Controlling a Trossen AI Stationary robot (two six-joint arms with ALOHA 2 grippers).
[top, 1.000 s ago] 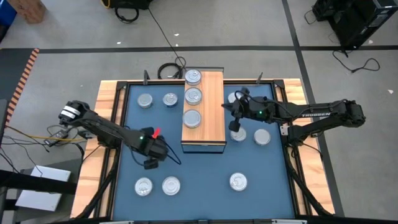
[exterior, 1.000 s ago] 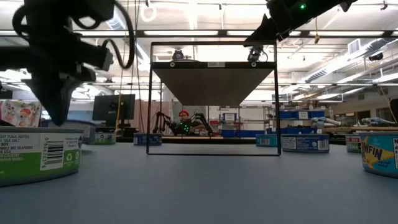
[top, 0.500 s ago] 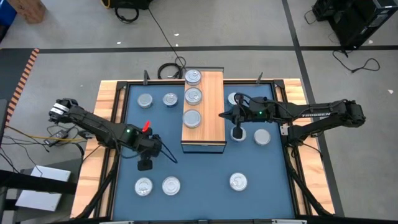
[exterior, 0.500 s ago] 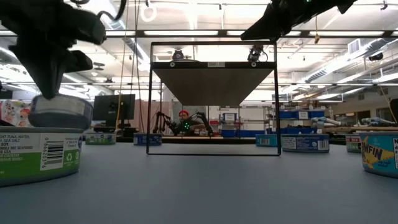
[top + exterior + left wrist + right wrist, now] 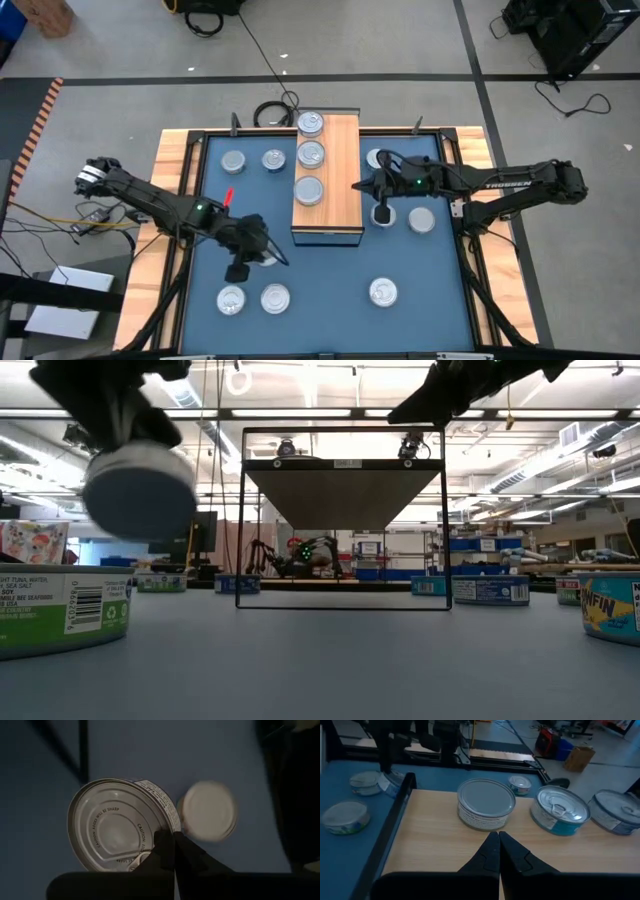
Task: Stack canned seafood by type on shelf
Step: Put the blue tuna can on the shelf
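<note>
The shelf (image 5: 340,180) is a raised wood-topped block with three silver-lidded tins (image 5: 309,190) in a row on its left half, also in the right wrist view (image 5: 486,802). My left gripper (image 5: 243,266) is over the mat near the shelf's near-left corner, shut on a tin (image 5: 120,825) that hangs tilted in the low view (image 5: 140,490). My right gripper (image 5: 495,847) is shut on nothing and hovers just right of the shelf (image 5: 381,208). Several more tins lie flat on the blue mat (image 5: 320,280). My left gripper pinches the tin by its rim (image 5: 167,827), beside the pull tab, one finger over the lid and one outside the wall. The fingers come from above. The tin is lifted clear of the mat and tilted, its underside facing the near edge (image 5: 135,500).
Two tins sit by the near-left corner (image 5: 231,299) (image 5: 275,298), one near-right (image 5: 382,292), two far-left (image 5: 233,161) (image 5: 274,159), and others right of the shelf (image 5: 421,219). A raised black frame (image 5: 170,160) borders the mat. The shelf's right half is bare wood.
My left gripper has moved toward the table's near edge and a little right. The tin it holds hung low behind the green-labelled tin half a second ago; it now hangs higher, tilted and closer to the near edge.
</note>
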